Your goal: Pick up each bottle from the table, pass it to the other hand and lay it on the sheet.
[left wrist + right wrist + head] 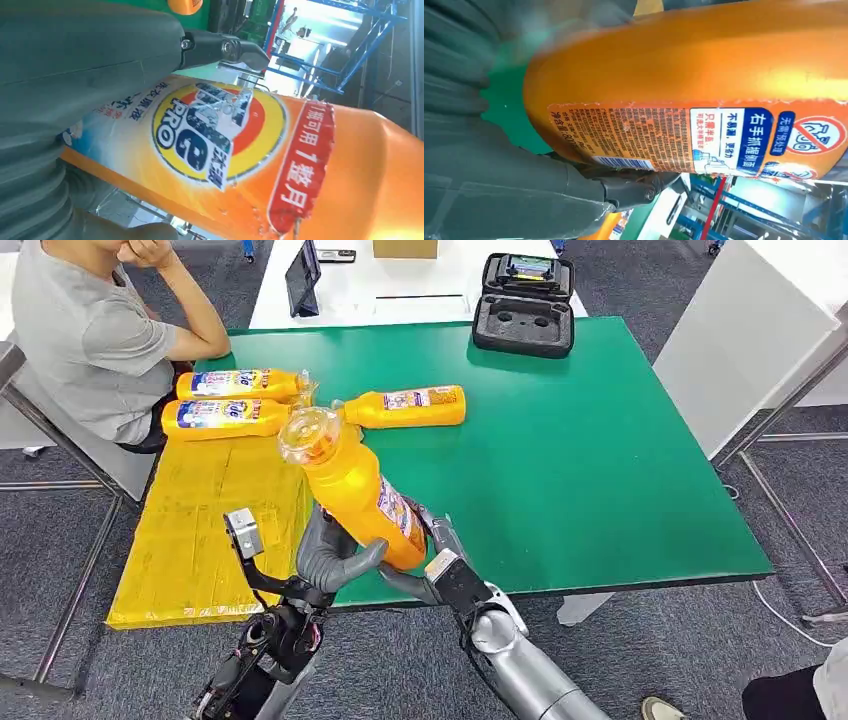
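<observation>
An orange detergent bottle (352, 483) with a clear cap stands tilted over the table's front edge, held by my right hand. My left hand (335, 560) is open beside the bottle's body, and my right hand (440, 565) presses its fingers on the label side. Up close, the bottle (300, 165) lies against my left hand (75, 75). Its back label (704, 75) lies against my right hand (499, 190). Two more bottles (240, 385) (225, 418) lie side by side on the yellow sheet (195, 540). Another bottle (405, 407) lies on the green table (600, 460).
A person in a grey shirt (90, 335) sits at the table's far left corner, close to the sheet. A black open case (523, 305) rests on the table's far edge. A white table behind holds a tablet (302, 275).
</observation>
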